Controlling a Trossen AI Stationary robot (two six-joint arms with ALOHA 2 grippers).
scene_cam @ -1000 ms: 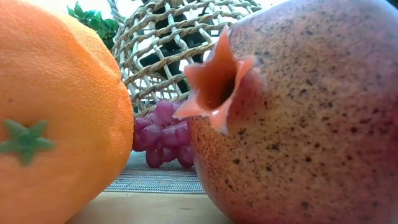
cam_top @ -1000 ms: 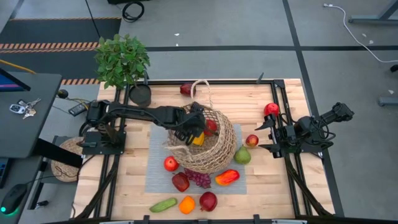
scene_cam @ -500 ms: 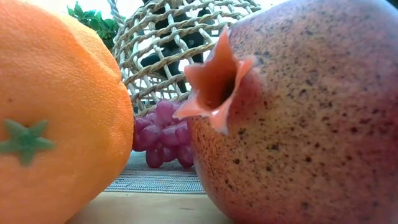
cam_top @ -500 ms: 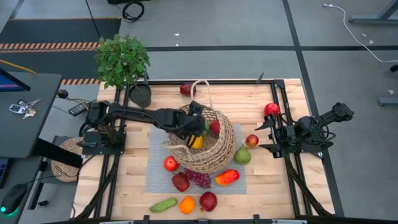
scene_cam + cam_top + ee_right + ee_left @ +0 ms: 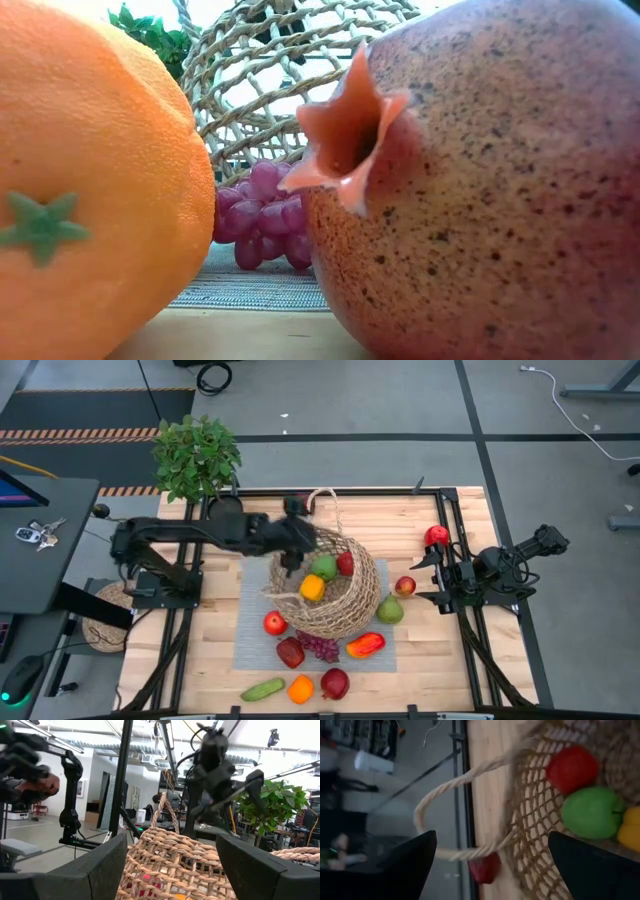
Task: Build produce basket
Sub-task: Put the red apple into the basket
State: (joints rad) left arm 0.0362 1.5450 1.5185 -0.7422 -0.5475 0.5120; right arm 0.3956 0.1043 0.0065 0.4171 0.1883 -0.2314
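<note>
**Basket partly filled, left gripper above its rim**

A round wicker basket sits on a grey mat in the middle of a wooden table. Inside it lie a green apple, a red apple and a yellow pepper, touching one another.

The left gripper hangs over the basket's far-left rim, near the looped handle. Its jaws are spread and hold nothing (the left wrist view shows both dark fingers wide apart, with the handle and rim between them).

The right gripper waits at the table's right edge, jaws spread and empty, just beside a red apple.

More produce lies around the basket. A green pear and a small red-and-yellow apple sit to its right. A red-orange pepper, purple grapes, a dark red apple and a bright red apple lie along its near side. Closer to the table's front edge are a cucumber, an orange and a pomegranate. One dark red fruit lies behind the basket. A potted plant stands at the far-left corner.
</note>
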